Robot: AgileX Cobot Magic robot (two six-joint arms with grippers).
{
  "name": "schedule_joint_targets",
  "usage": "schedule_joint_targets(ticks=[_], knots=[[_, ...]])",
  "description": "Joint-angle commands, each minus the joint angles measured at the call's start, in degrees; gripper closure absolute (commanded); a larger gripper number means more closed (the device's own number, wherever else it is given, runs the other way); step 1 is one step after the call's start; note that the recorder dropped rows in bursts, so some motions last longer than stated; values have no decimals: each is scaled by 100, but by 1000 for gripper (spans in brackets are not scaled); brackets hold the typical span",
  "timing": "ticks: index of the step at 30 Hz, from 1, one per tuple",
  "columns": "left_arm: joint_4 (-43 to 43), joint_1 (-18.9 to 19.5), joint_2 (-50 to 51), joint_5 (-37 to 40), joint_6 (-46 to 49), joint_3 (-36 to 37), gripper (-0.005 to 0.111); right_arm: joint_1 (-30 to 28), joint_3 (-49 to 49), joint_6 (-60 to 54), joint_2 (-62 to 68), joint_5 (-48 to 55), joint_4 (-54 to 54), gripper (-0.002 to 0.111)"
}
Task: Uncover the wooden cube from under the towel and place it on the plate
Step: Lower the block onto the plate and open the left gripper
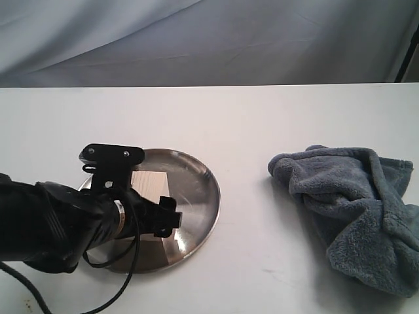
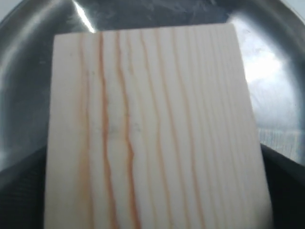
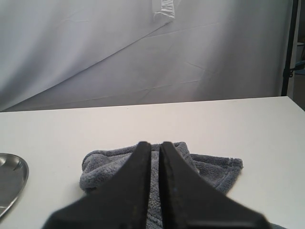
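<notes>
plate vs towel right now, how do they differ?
The plate is round, shiny metal; the towel is matte grey-blue fleece. The plate lies flat; the towel is crumpled in a heap. The plate sits left, the towel right. Both rest on the white table.

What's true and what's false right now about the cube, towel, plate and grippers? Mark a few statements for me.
1. The wooden cube is inside the plate's rim. True.
2. The towel covers the cube. False: it lies crumpled on the table, apart from the plate.
3. The right gripper holds the towel. False: its jaws are closed with nothing between them.
4. The left gripper is over the plate. True.
</notes>
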Motion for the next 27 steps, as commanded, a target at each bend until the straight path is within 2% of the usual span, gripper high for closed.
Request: schedule_joint_targets(ticks=[1,15,20,23,27], knots=[[-15,12,-451,171,-14,-22,15,-12,22,-9,-25,-51,14,101],[26,12,-1681,260,869,-22,15,-12,22,-9,-25,-51,14,101],[26,12,-1939,571,1281,-22,18,-12,22,-9,-25,-51,14,101],[26,12,-2073,660,1744,-22,30,-12,22,-9,-25,-51,14,101],[26,12,-2225,660,1999,-22,59,-12,22,-9,-25,-51,14,101]])
